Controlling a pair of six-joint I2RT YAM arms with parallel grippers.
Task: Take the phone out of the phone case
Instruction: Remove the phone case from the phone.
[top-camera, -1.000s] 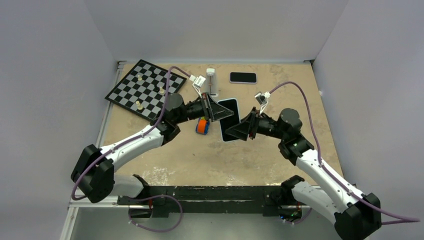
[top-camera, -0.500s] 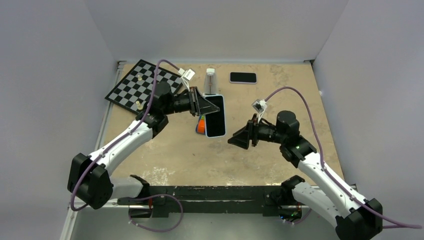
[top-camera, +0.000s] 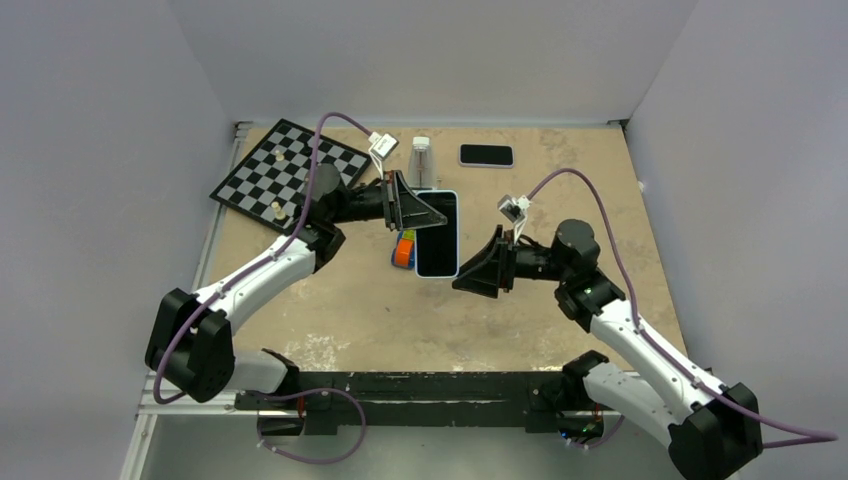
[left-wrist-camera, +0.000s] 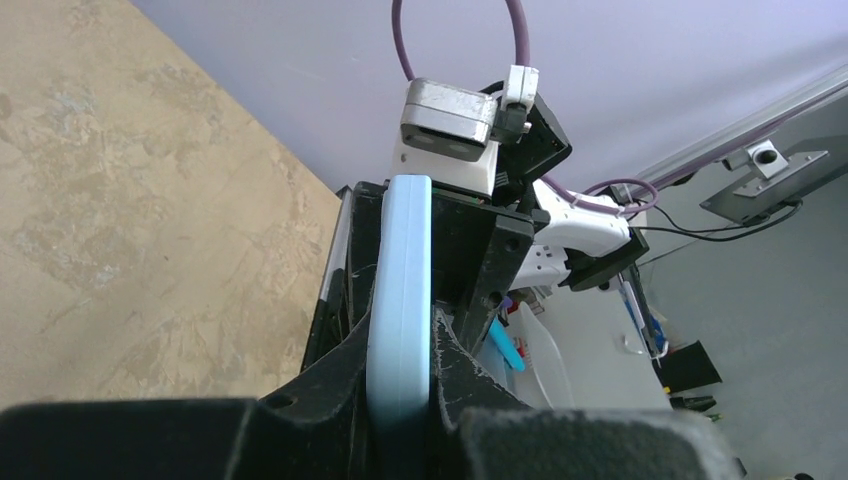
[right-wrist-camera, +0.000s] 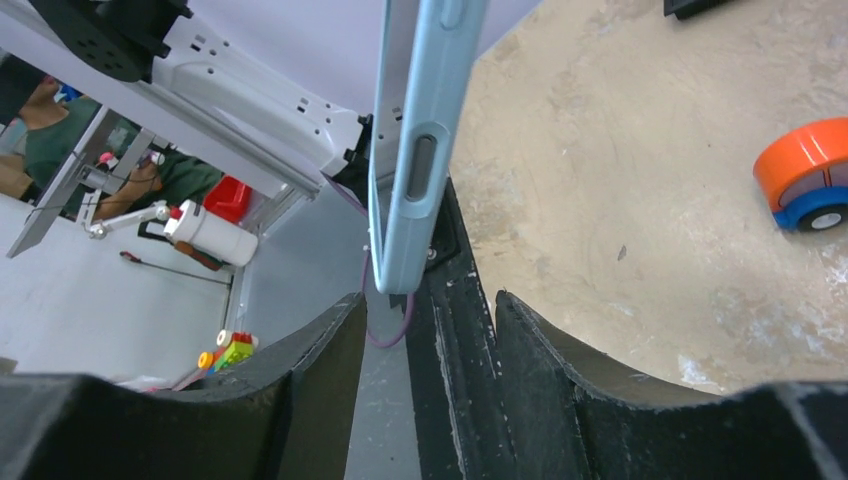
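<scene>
The phone (top-camera: 437, 235), black screen up, sits in a light-blue phone case (top-camera: 437, 275) held above the table. My left gripper (top-camera: 415, 210) is shut on the case's upper left edge. In the left wrist view the case's blue edge (left-wrist-camera: 400, 300) runs up between the left gripper's (left-wrist-camera: 400, 400) fingers. My right gripper (top-camera: 478, 275) is open by the case's lower right corner. In the right wrist view the case's end (right-wrist-camera: 420, 150) hangs just beyond the right gripper's (right-wrist-camera: 428, 300) open gap, touching neither finger.
An orange and blue toy car (top-camera: 404, 250) lies on the table under the phone's left side, also the toy car (right-wrist-camera: 805, 175) in the right wrist view. A chessboard (top-camera: 290, 175) with pieces, a clear bottle (top-camera: 422, 160) and a second black phone (top-camera: 486, 155) lie at the back.
The left gripper swung the cased phone back and to the left, then slightly right. The right gripper drew away from the case, opened wider, then came back to its lower right corner with jaws narrower.
</scene>
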